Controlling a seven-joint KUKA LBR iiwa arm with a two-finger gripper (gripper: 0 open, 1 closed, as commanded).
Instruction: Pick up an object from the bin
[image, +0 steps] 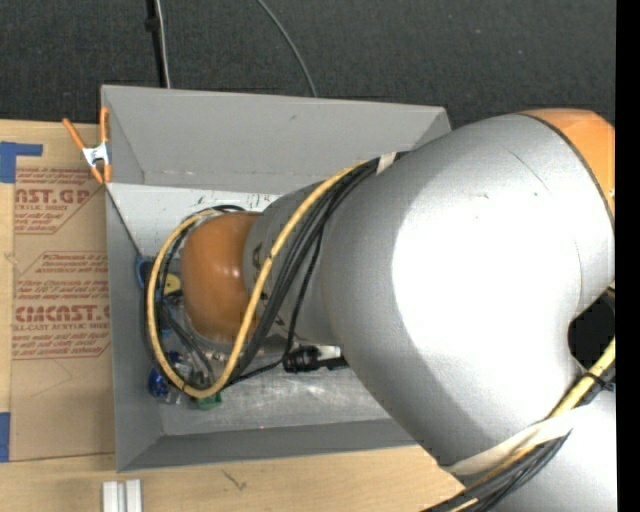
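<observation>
Grey bin (270, 130) — perhaps blue bits (158, 383)

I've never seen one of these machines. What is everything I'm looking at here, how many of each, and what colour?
bin: one, grey metal, middle of the view, seen from above.
blue bits: a few, small, in the bin's lower-left corner; too hidden to tell what kind they are.
blue piece: one, by the bin's left wall, half hidden.
green bit: one, at the bottom of the cable loop; I cannot tell if it is loose or part of the robot.
arm: one, silver-grey, reaching in from the right and covering most of the bin.
orange cover: one, on the arm's wrist, low in the bin.
cables: several, yellowish and black, looped round the wrist.
</observation>
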